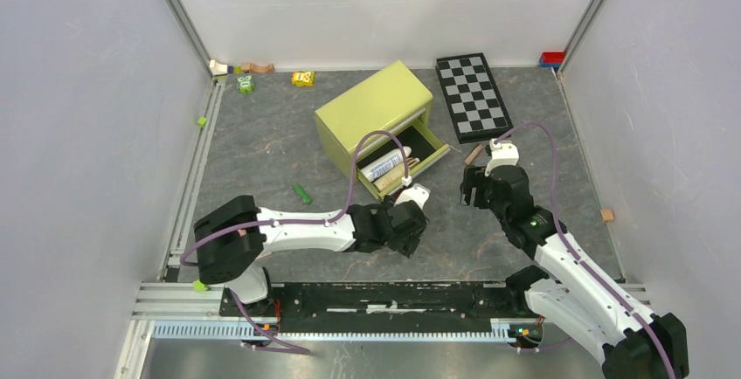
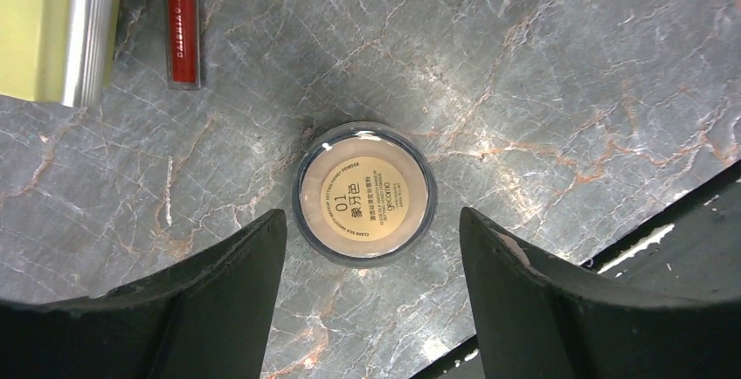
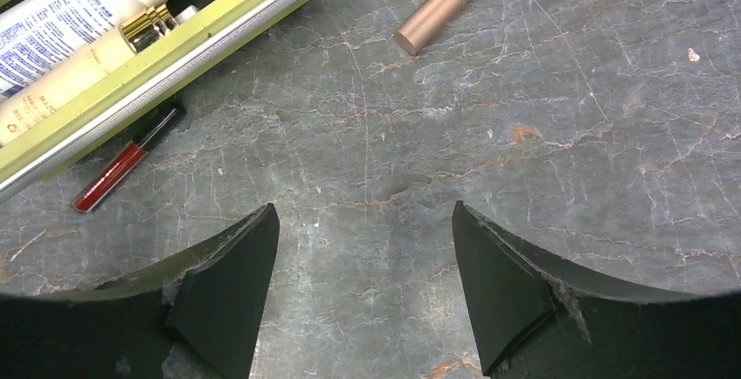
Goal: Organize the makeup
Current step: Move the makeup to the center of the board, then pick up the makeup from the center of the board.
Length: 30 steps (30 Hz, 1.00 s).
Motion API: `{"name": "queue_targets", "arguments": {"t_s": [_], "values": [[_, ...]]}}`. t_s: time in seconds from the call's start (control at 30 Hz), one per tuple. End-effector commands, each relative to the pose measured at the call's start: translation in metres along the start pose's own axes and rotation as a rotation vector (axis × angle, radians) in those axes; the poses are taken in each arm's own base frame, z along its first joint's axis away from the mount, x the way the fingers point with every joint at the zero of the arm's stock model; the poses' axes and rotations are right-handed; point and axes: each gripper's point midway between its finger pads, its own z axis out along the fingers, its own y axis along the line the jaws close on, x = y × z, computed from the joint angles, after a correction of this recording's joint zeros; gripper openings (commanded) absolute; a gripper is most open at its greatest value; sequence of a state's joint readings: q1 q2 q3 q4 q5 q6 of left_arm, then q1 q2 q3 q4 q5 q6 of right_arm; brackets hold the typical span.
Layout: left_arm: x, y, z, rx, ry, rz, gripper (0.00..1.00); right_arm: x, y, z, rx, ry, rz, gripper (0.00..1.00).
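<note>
Grey marbled desk (image 1: 262, 143) bears a round peach plastic compact (image 2: 364, 193), untouched between jaws of left gripper (image 2: 371, 213), spread wide; right gripper (image 3: 363, 207) spread wide, holding nothing.

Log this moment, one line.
left tool: open, flanking powder jar | right tool: open, empty | white tube, beige bottle: in drawer

Looking down from high behind the near edge of the table (image 1: 262, 152), taking in the whole surface, peering down closely from the left wrist onto the round compact (image 2: 363, 193), from the right onto bare surface, sharing the red stick (image 2: 183, 21) and drawer front (image 3: 166, 56).
</note>
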<state>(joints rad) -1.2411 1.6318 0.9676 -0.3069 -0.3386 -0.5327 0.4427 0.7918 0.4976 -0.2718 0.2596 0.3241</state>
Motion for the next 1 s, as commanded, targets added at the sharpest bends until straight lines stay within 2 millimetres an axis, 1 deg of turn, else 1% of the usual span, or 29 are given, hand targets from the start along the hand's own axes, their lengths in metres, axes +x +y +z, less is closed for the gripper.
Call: {"name": "queue_targets", "arguments": {"t_s": [0.0,0.1,0.17,0.23,0.33,0.43,0.53,0.6,0.67,0.7,0.73,0.8,0.83,0.97], "values": [[-0.030,-0.005,-0.013,0.034,-0.080,0.027,0.79,-0.003,0.001,0.002,0.000,-0.014,0.024,0.80],[-0.033,0.002,-0.017,0.014,-0.086,0.024,0.79,-0.001,0.004,0.003,-0.019,-0.010,0.016,0.81],[-0.048,0.012,-0.028,0.002,-0.125,0.003,0.80,0.001,0.006,0.003,-0.038,-0.008,-0.001,0.81],[-0.073,0.030,-0.046,0.002,-0.183,-0.050,0.80,0.004,0.009,0.005,-0.060,-0.003,-0.019,0.82],[-0.118,0.070,-0.077,-0.004,-0.280,-0.148,0.81,0.008,0.020,0.009,-0.122,0.000,-0.031,0.83],[-0.168,0.111,-0.118,-0.037,-0.399,-0.205,0.83,0.013,0.037,0.016,-0.203,0.017,-0.050,0.90],[-0.209,0.153,-0.148,-0.104,-0.481,-0.234,0.86,0.017,0.059,0.018,-0.271,0.014,-0.109,0.95],[-0.227,0.187,-0.152,-0.158,-0.490,-0.292,0.88,0.017,0.075,0.017,-0.307,0.009,-0.148,0.98],[-0.238,0.223,-0.149,-0.203,-0.468,-0.371,0.91,0.016,0.088,0.015,-0.342,0.006,-0.173,0.98],[-0.242,0.236,-0.145,-0.221,-0.458,-0.396,0.92,0.019,0.093,0.014,-0.356,0.012,-0.188,0.98],[-0.245,0.248,-0.141,-0.239,-0.455,-0.416,0.94,0.015,0.101,0.014,-0.375,-0.005,-0.198,0.98],[-0.251,0.268,-0.135,-0.282,-0.446,-0.432,0.96,0.019,0.112,0.012,-0.406,-0.003,-0.233,0.98],[-0.251,0.278,-0.129,-0.308,-0.428,-0.440,0.97,0.023,0.117,0.012,-0.419,0.006,-0.252,0.98],[-0.251,0.315,-0.116,-0.370,-0.393,-0.484,0.98,0.047,0.141,0.007,-0.461,0.043,-0.381,0.98]]}}
